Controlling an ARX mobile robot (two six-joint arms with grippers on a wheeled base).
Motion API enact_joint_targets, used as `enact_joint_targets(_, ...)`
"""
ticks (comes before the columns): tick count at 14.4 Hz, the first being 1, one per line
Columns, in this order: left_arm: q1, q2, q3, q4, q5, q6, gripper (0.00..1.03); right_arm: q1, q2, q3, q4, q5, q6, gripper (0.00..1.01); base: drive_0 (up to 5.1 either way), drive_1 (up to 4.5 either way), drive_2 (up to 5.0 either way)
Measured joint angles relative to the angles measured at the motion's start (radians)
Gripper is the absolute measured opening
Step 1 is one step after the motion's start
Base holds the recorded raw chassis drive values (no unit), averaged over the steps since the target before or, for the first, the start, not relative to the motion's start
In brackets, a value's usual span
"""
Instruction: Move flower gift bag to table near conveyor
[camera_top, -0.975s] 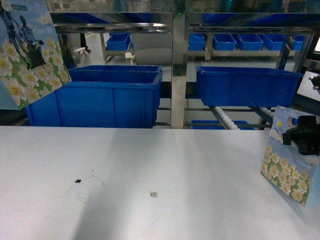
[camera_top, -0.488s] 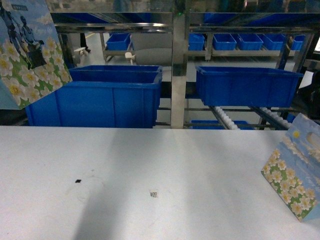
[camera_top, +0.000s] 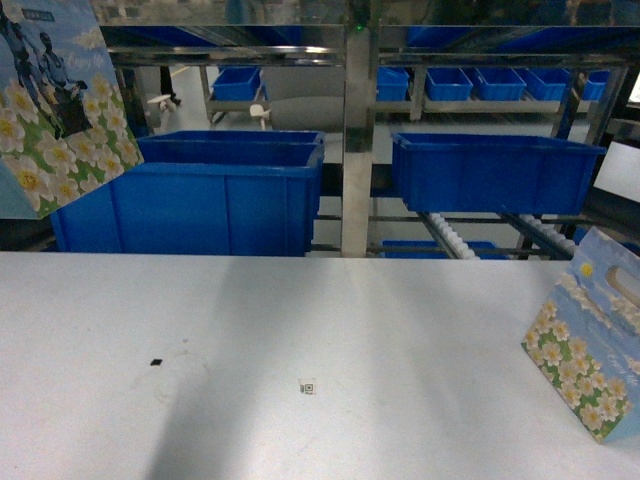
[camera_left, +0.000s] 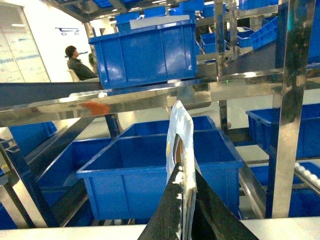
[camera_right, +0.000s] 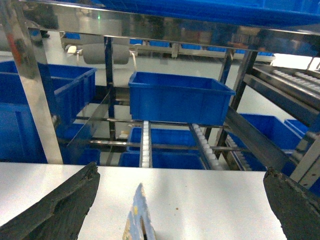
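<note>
- Two flower gift bags are in play: one stands on the table at its right edge, and the other hangs high at the far left of the head view, held up in front of the conveyor racking.
- Table first, since it is my landing zone: I judge the open whitish top left of centre to be the best target, well short of the blue bins behind its far edge.
- On the left wrist view the held flower gift bag sits edge-on, and the left gripper has its fingers clamped together on the bag's upper part. I would keep that pinch firm while lowering, and keep the bag upright so its base meets the top flat.
- The standing flower gift bag leans a little; I would stay well apart from it so neither arm knocks it.
- On the right wrist view the right gripper has its fingers spread wide, empty, with that bag's top edge between them but untouched.
- Small dark specks mark the tabletop; they are no obstacle.
</note>
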Motion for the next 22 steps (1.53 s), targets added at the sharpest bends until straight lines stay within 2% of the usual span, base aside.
enact_joint_targets(3,0.0,0.0,0.0,0.0,0.0,0.0,0.02,0.002,-0.23,-0.105,-0.116,0.035,-0.007,0.98,0.0,0.0,0.0)
enact_joint_targets(5,0.0,0.0,0.0,0.0,0.0,0.0,0.02,0.035,-0.382,-0.154,-0.192,0.064,-0.002,0.98,0.0,0.0,0.0)
enact_joint_targets(6,0.0,0.0,0.0,0.0,0.0,0.0,0.02,0.062,-0.458,-0.176,-0.252,0.077,0.002,0.98,0.0,0.0,0.0)
enact_joint_targets(8,0.0,0.0,0.0,0.0,0.0,0.0,0.02,0.154,-0.619,-0.197,-0.39,0.157,0.004,0.98,0.0,0.0,0.0)
enact_joint_targets(9,0.0,0.0,0.0,0.0,0.0,0.0,0.02,0.184,-0.662,-0.198,-0.409,0.173,0.004,0.98,0.0,0.0,0.0)
enact_joint_targets(15,-0.004,0.006,0.0,0.014,-0.004,0.0,0.02,0.183,-0.659,-0.198,-0.41,0.181,0.004,0.98,0.0,0.0,0.0)
enact_joint_targets(18,-0.054,0.238,0.052,0.108,-0.068,-0.012,0.02,0.183,-0.659,-0.198,-0.41,0.181,0.004,0.98,0.0,0.0,0.0)
enact_joint_targets(20,-0.056,0.349,0.093,0.195,-0.105,-0.025,0.02,0.183,-0.658,-0.198,-0.41,0.181,0.004,0.98,0.0,0.0,0.0)
enact_joint_targets(22,-0.051,0.456,0.121,0.217,-0.141,-0.04,0.02,0.183,-0.659,-0.198,-0.41,0.181,0.004,0.98,0.0,0.0,0.0)
